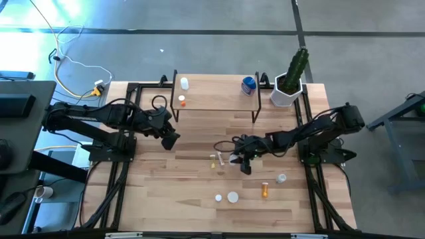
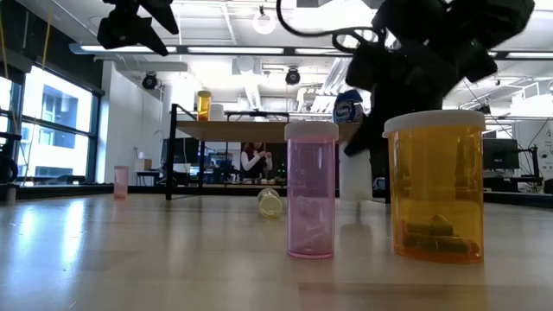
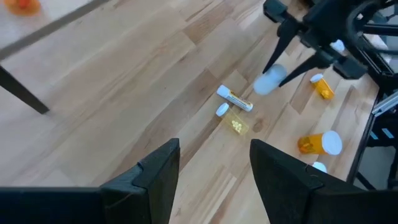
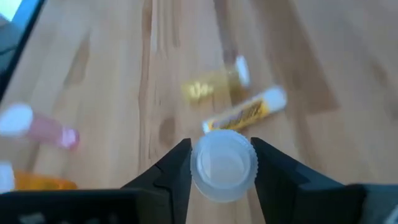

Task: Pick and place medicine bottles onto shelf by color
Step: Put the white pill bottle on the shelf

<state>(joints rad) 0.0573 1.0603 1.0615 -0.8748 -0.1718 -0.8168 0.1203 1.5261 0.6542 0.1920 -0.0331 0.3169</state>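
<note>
My right gripper [image 1: 243,164] is at mid-table, shut on a white-capped bottle [image 4: 224,165]. Just to its left lie a small yellow bottle [image 4: 208,88] and a labelled tube [image 4: 245,112]. Near the front edge are an orange bottle [image 1: 265,190], a pink bottle [image 2: 311,190] and white ones [image 1: 232,196]. The shelf [image 1: 216,106] at the back carries a white bottle [image 1: 184,83], an orange one [image 1: 182,100] and a blue jar [image 1: 248,84]. My left gripper [image 3: 214,165] hangs open above the table in front of the shelf's left end. My right gripper pinches the white bottle between its two fingers, one on each side of the round cap [image 4: 198,163]. The fingers slant down from the table's right side. The bottle stands upright under them; I cannot tell whether its base is on the table.
A white pot with a green plant [image 1: 291,83] stands beside the shelf's right end. The shelf's thin black legs [image 1: 255,114] reach the tabletop behind my right gripper. Bare wood lies across most of the table's left half and front left.
</note>
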